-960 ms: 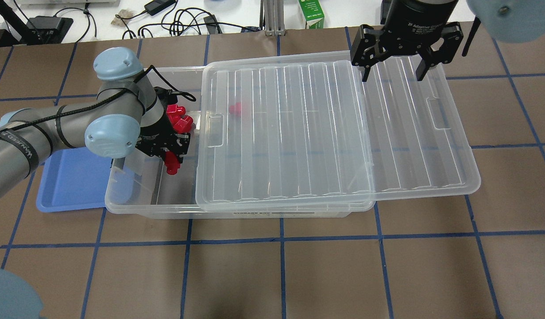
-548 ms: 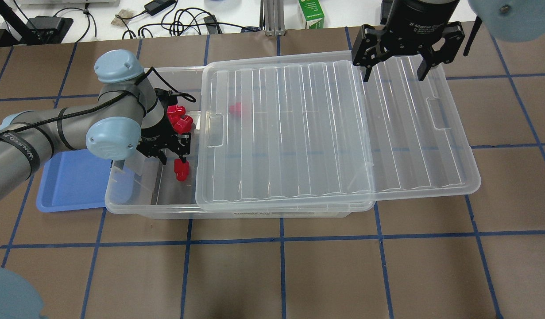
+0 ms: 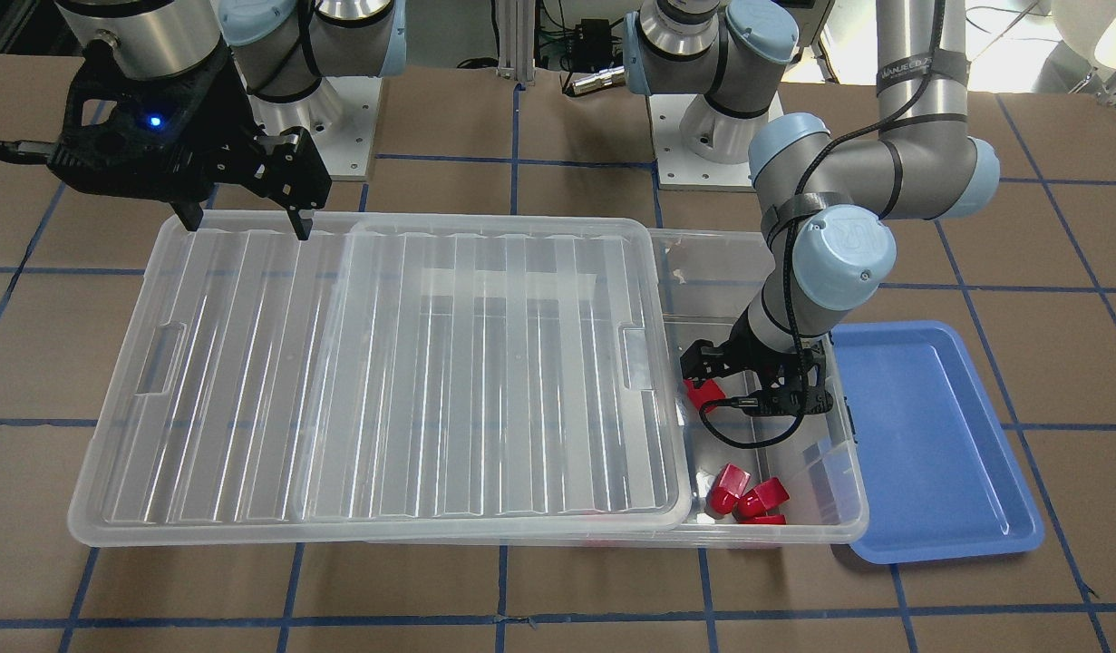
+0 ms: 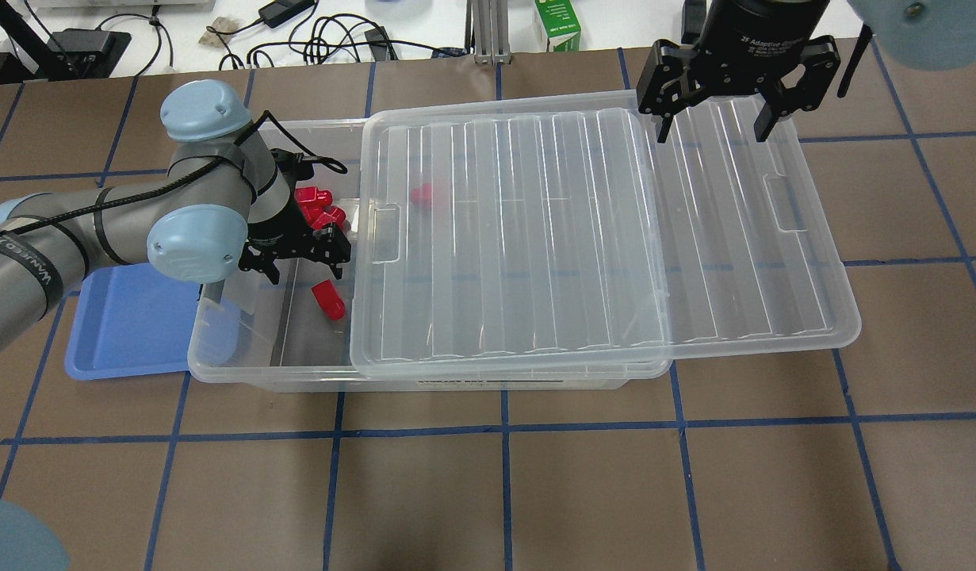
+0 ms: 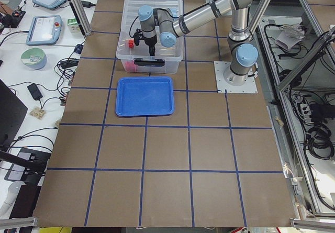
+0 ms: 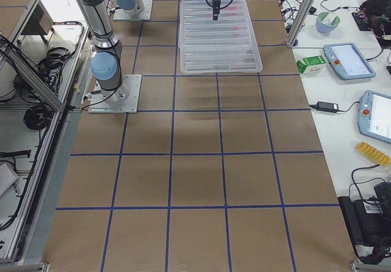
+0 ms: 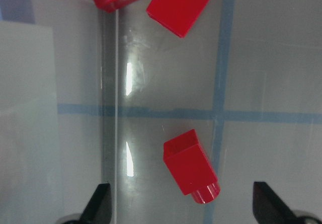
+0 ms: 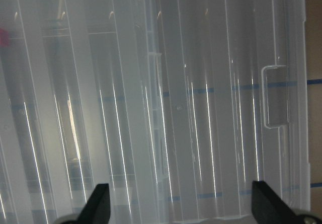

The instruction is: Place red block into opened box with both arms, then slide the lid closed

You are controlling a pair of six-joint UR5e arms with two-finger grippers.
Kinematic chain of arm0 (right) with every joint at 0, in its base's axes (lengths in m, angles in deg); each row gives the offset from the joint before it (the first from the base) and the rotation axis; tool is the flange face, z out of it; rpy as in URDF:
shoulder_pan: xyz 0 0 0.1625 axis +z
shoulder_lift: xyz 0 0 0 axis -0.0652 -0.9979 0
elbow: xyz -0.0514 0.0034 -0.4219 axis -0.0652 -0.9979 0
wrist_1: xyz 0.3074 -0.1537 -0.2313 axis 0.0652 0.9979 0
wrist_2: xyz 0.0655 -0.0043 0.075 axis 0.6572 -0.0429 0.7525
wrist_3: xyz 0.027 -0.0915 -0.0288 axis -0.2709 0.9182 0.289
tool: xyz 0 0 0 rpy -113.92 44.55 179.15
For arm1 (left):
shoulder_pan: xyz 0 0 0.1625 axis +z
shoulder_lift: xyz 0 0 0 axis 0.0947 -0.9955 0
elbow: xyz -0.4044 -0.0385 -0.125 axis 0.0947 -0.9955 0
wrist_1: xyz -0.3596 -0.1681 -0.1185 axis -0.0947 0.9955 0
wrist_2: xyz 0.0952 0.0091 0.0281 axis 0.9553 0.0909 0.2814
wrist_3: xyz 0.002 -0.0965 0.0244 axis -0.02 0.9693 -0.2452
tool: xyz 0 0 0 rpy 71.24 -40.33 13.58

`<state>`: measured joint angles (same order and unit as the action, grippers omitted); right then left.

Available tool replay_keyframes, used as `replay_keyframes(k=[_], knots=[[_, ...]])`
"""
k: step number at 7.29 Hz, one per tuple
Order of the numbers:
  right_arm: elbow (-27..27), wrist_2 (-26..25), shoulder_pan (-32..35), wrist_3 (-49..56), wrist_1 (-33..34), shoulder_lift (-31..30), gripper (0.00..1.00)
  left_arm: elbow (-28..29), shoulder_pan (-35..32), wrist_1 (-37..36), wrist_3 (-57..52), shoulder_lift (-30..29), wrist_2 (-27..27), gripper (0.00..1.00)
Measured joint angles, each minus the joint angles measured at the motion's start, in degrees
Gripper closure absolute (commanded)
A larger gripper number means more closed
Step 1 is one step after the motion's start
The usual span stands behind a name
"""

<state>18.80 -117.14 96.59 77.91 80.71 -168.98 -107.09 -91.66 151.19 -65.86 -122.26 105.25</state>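
Red block point(image 4: 329, 301) is seen lying on its side on the floor of the box point(image 4: 218, 353), in the uncovered left end, gripped by nothing. The left hand point(image 4: 304, 266) is held just above it, spread wide and empty. Other blocks point(image 4: 317, 205) are gathered near the far wall, and one stray block point(image 4: 424, 194) is seen under the lid point(image 4: 535, 238). The lid is laid over the box's right part and overhangs its right end. The right hand point(image 4: 713, 119) is held wide and empty over the lid's far edge. A blue tray point(image 4: 123, 333) is set on the counter point(image 4: 535, 492), left of the box.
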Motion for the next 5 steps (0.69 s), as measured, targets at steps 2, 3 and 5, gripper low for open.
replay_keyframes(k=[2,3,5], knots=[[-0.25,0.09,-4.26,2.21,-0.14,-0.29,0.0,3.34,0.11,4.41,-0.17,2.29,0.42,0.0],[-0.27,0.27,-6.68,5.21,-0.36,-0.36,0.0,6.11,0.07,8.76,-0.25,3.42,0.54,0.0],[-0.01,0.2,-10.86,12.32,-0.43,-0.33,0.0,11.79,-0.17,16.41,-0.39,6.08,0.35,0.0]])
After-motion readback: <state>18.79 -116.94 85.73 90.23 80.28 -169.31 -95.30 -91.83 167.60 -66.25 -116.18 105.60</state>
